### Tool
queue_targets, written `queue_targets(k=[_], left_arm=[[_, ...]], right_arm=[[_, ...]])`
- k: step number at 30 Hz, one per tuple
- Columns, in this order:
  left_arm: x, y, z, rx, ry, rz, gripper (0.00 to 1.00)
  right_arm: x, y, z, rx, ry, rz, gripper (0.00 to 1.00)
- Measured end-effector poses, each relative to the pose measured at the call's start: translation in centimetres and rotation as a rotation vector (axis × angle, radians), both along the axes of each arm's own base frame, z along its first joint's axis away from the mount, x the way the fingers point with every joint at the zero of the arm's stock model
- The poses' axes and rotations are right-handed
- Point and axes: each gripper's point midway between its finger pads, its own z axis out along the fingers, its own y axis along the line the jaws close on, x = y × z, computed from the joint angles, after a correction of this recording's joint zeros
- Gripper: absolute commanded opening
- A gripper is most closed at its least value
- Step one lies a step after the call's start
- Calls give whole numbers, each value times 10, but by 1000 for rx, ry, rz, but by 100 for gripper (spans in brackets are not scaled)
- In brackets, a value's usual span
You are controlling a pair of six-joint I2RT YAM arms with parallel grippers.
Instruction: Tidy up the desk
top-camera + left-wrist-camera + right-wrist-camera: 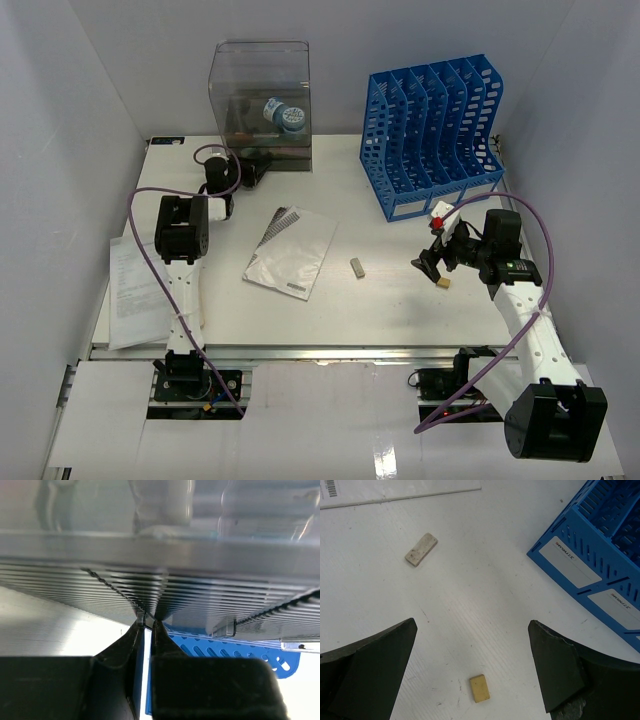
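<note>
The white desk (390, 315) carries loose items. My left gripper (247, 172) is at the foot of the clear plastic drawer box (260, 100). In the left wrist view its jaws stand almost together, and the left gripper (145, 622) pinches a small clear tab under the box's ribbed front (160, 575). My right gripper (432, 262) hangs open well above the desk, in front of the blue file rack (435, 130). A small yellow eraser (479, 688) lies on the desk below the open fingers of the right gripper (472, 624), touching neither. A grey eraser (421, 549) lies farther left.
A grey booklet (290, 252) lies at the desk's centre, and a printed sheet (135, 295) overhangs the left edge. A blue and white roll (285, 115) sits inside the clear box. The rack's corner (600, 555) is behind my right gripper and to its left. A metal rail (330, 352) runs along the front.
</note>
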Motion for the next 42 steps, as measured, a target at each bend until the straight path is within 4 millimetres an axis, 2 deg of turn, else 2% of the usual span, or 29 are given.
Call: queue_targets(k=[3,6,8,10,13,16,19,23,25,28,30,32,33,35,37,40,42], left_arm=[[-10,1,-1,-5,0,7,0],[-35,2,-2,-2,19,4,0],[-55,3,-2,7,35,1,16],[-74,4,-1,20,51,-6,43],[-89,6,-4,50,58,-22,65],[-96,8,-7,75,63,-43,72],[-102,11,-2,101,60,-63,77],[-112,27,25,216,19,-70,84],[-117,42,48,344,-18,-44,87],[-125,64,93,561,-85,35,89],[-139,68,124,695,-138,71,89],[-161,63,149,778,-197,68,89],[-173,60,159,812,-226,63,89],[-197,54,168,851,-267,21,89],[-219,49,161,868,-279,-35,89],[-251,44,125,877,-226,-134,89],[-267,43,104,889,-189,-180,89]], right_arm=[[0,0,0,0,0,0,99],[0,0,0,0,0,1,99],[0,0,-1,0,2,2,99],[0,0,-3,-3,3,4,99],[-2,0,-8,-7,14,7,98],[-2,0,-14,-12,33,10,99],[-4,-4,-29,-30,103,-9,100],[-2,-20,-50,-98,216,-89,100],[-1,-30,-57,-147,257,-124,100],[-5,-44,-68,-233,304,-159,99],[-9,-53,-80,-306,346,-163,98],[-15,-59,-94,-367,395,-148,100],[-19,-62,-101,-395,422,-139,98],[-24,-67,-111,-448,454,-109,95],[-27,-72,-120,-498,468,-69,94],[-29,-76,-127,-546,463,-21,90],[-28,-79,-132,-583,450,-3,83]])
